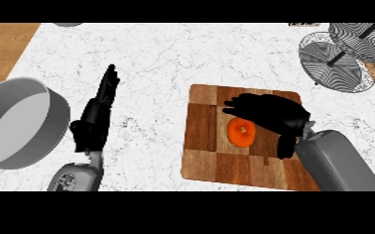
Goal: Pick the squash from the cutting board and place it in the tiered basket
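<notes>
White counter, right hand arched over squash

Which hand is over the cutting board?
The right hand, over the cutting board beside the orange squash. The left hand rests open over the white counter, fingers up.

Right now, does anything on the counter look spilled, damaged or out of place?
Nothing stands out. The squash lies on the cutting board under the right hand; the tiered basket stands at the far right, and nothing looks spilled.
</notes>
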{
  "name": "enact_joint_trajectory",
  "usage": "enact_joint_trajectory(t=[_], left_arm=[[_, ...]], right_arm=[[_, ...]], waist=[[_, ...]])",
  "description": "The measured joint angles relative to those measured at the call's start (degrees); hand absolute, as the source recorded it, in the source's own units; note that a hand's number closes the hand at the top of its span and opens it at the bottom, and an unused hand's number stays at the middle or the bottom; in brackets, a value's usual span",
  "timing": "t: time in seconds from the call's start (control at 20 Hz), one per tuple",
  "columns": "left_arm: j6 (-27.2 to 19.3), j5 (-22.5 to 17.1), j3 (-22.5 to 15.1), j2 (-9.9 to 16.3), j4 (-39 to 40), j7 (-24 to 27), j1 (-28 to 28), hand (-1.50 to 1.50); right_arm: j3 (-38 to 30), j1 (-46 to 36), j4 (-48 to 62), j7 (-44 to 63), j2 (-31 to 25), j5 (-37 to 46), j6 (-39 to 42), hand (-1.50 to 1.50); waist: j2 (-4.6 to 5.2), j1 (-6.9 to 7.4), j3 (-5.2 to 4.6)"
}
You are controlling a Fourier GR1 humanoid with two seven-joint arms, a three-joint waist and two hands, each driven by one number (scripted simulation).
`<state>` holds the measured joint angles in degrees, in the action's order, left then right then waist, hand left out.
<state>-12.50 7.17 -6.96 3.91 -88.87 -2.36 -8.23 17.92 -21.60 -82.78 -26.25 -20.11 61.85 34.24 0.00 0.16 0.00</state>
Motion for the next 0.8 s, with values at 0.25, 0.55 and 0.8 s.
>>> enact_joint_trajectory(t=[0.25, 0.55, 0.8], left_arm=[[0.56, 0.64, 0.23, -0.21, -1.56, -0.87, 0.73, 0.00], [1.09, 1.29, 0.30, -1.09, -2.60, -1.26, 1.14, 0.00], [1.77, 1.49, 1.33, -1.26, -1.31, -0.61, 0.49, 0.00]], right_arm=[[0.24, 0.46, 0.47, 0.48, 2.03, 1.36, 0.47, -1.50], [-0.20, 0.82, 2.39, -0.77, 3.57, 3.12, -0.31, -1.50], [-0.81, 1.88, 4.76, -2.35, 4.73, 4.12, -2.23, -1.50]], waist=[[-0.02, -0.01, 0.00], [-0.01, -0.01, 0.01], [0.00, -0.05, 0.00]])
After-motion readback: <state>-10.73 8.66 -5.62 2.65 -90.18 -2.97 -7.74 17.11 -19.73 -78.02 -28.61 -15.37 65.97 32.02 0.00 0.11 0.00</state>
